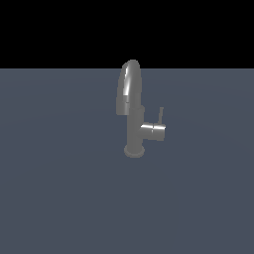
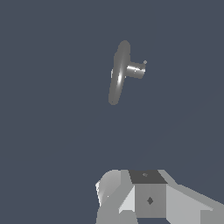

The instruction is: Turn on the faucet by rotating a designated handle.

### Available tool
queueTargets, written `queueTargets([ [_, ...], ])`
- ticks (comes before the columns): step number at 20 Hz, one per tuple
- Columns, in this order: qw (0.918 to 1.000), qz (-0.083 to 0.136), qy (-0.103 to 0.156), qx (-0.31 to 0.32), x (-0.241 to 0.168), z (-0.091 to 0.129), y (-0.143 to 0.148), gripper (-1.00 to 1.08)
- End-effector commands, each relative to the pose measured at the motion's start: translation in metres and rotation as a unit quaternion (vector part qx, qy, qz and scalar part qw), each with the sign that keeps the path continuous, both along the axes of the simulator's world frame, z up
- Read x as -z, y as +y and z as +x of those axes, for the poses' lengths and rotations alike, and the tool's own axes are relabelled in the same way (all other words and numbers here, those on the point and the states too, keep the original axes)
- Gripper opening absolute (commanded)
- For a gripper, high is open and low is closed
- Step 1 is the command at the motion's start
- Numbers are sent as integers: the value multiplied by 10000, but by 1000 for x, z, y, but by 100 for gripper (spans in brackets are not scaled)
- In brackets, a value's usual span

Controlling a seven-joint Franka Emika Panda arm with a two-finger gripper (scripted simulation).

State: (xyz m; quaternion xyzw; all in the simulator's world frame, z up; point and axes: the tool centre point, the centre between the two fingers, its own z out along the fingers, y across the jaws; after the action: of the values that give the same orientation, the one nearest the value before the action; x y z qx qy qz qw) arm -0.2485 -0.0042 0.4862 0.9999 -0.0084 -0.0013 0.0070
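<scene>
Thin grey handle upright, a slim rod rising from the outer end of a short horizontal stub on the exterior view's right of the column. Seen end-on in the wrist view, only a small tip of the handle showing past the stub. Untouched, nothing near it.

Grey brushed-metal faucet standing alone on the flat slate-blue worktop, about mid-scene, its base well short of the black background. Round base flat on the surface, cylindrical column above it, tall arched spout curving over and down on the exterior view's left of the column, a bright highlight along the arch. From above in the wrist view, faucet reduced to a narrow elongated arch with the stub sticking out sideways.

Grey, blocky part of the arm's hand visible only in the wrist view, well apart from the faucet, high over bare worktop. Fingers themselves not visible; wide or narrow impossible to tell. No arm in the exterior view.
</scene>
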Motion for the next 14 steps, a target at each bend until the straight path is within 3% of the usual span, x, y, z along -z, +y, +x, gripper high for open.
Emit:
queueTargets([
  [1, 10000, 0, 0, 0, 0, 0, 0, -100],
  [8, 9999, 95, 75, 98, 1, 7, -1, -100],
  [14, 9985, 330, 262, 342, 4, 23, -3, -100],
])
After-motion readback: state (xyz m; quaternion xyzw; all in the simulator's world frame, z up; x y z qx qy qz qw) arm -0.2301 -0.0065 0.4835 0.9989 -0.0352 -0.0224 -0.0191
